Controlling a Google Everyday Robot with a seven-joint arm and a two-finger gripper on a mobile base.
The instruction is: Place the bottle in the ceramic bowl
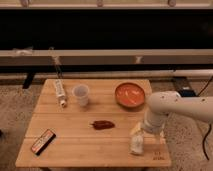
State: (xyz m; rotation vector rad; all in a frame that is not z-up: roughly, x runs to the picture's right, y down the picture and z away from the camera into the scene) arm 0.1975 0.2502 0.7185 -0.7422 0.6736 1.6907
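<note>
A robot's white arm (172, 104) reaches in from the right edge and bends downward over the front right part of a pale wooden table (85, 147); at its lower end the gripper (151, 134) points down close to the tabletop, its jaws spread wide and closed on nothing that can be made out; just to the left of the gripper lies a pale lumpy packet (136, 142), so close that it cannot be told whether the two touch.

Further left, near the middle of the table, rests a small dark reddish-brown object (102, 124), apart from everything else; behind the gripper, towards the back right of the table, sits the ceramic bowl (130, 94), round and shallow, orange-red inside with a darker rim; to the bowl's left stands a white plastic cup (81, 94), upright with its mouth open to the top.

Just left of the cup lies the bottle (60, 91), slim and whitish, flat on its side at the back left of the table, its length running from back to front; it is well apart from the bowl and from the gripper.

At the front left corner lies a flat dark rectangular bar (43, 141) with a reddish edge, set at a slant; the table stands on a speckled floor (15, 107).
</note>
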